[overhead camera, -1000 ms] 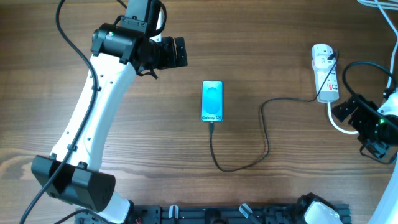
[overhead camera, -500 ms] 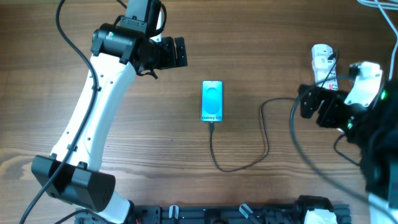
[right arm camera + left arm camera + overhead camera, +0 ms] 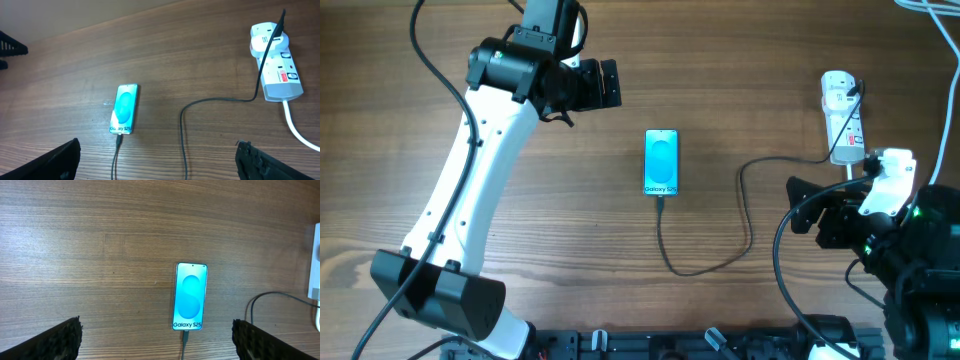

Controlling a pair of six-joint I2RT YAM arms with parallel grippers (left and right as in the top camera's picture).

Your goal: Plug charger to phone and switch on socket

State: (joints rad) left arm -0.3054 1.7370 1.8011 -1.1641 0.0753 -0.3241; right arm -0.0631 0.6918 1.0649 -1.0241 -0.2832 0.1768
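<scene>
The phone (image 3: 661, 163) lies flat mid-table, cyan screen lit, with "Galaxy" text at its near end. The charger cable (image 3: 745, 215) sits with its plug tip in the phone's near end (image 3: 660, 200) and runs in a loop to the socket (image 3: 843, 118), a white strip at the far right. My left gripper (image 3: 610, 84) is open, raised behind and left of the phone. My right gripper (image 3: 802, 205) is open, near the cable loop and short of the socket. The phone (image 3: 190, 297) (image 3: 124, 108) and socket (image 3: 276, 67) show in the wrist views.
A white lead (image 3: 299, 127) runs from the socket's near end toward the table's right edge. A black rail (image 3: 670, 345) lines the front edge. The left arm's white body (image 3: 470, 180) crosses the left of the table.
The right arm swung in from the right edge toward the socket, then pulled back and down. Its gripper now sits nearer the cable loop. The left arm, phone and cable have not moved.
</scene>
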